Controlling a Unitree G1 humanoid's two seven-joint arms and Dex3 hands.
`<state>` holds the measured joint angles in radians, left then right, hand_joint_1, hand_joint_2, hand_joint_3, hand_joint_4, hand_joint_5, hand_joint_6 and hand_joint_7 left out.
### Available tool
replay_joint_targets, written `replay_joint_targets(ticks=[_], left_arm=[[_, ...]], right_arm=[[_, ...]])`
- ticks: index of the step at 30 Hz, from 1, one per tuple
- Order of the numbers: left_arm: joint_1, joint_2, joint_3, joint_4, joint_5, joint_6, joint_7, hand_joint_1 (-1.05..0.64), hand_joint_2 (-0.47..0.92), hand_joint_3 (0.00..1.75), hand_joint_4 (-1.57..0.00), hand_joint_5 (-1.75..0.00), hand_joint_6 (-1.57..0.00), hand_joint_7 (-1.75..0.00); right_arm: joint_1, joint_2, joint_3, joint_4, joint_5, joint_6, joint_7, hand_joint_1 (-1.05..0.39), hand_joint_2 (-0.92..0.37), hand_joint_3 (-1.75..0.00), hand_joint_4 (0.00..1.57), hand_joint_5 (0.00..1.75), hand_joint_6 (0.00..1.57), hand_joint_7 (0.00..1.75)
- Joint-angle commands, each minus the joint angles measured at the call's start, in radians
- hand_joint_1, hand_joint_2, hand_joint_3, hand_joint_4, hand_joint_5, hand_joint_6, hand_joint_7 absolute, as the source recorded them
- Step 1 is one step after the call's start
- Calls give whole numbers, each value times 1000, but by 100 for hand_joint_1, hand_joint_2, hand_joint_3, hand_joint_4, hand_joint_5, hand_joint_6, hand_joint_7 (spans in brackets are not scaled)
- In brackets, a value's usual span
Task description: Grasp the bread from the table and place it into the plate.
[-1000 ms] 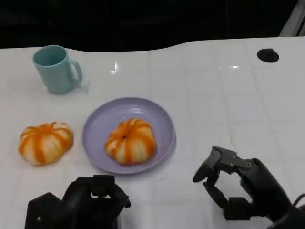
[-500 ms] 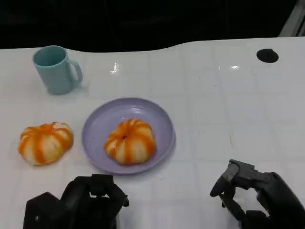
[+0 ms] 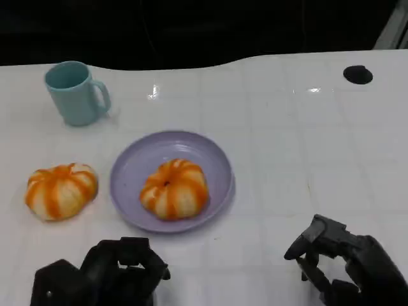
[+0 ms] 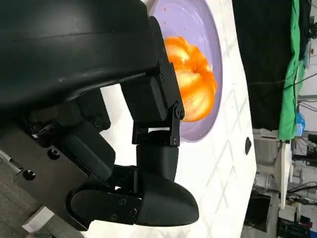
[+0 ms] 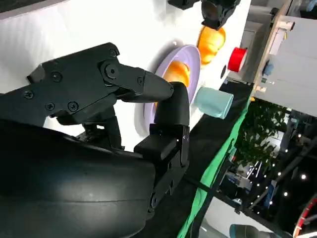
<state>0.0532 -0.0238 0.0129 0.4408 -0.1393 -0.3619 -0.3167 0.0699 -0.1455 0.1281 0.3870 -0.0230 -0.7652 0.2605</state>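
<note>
One orange-striped bread lies in the lilac plate at mid-table. A second striped bread lies on the table just left of the plate. My left hand sits near the front edge, below the gap between the loose bread and the plate, its fingers curled in on nothing. At the front right my right hand is well clear of the plate, fingers nearly closed and holding nothing. The left wrist view has the left hand before the bread in the plate. The right wrist view looks past the right hand to the plate.
A teal cup stands at the back left. A small black disc lies at the back right. The table's far edge runs against a dark background. The right wrist view has a red cylinder beyond the table.
My right hand has drawn back from beside the plate toward the front right corner. The left hand and both breads stay where they were.
</note>
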Motion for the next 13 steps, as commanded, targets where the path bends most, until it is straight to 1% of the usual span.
replay_joint_targets(ticks=[1, 10, 13], left_arm=[[-26, 13, 14, 51, -4, -37, -5, -105, 56, 66, -157, -122, -141, -81], [-58, 21, 26, 100, -8, -51, -9, -105, 57, 65, -157, -123, -141, -81], [-59, 20, 30, 102, -14, -51, -16, -105, 57, 63, -157, -122, -141, -81]], right_arm=[[-25, 0, -17, 50, 3, -34, -7, -44, -86, -58, 62, 175, 61, 152], [-40, 6, -16, 68, -6, -26, -12, -44, -90, -50, 65, 175, 64, 146], [-42, 8, -14, 72, 1, -35, -6, -43, -90, -49, 65, 175, 64, 145]])
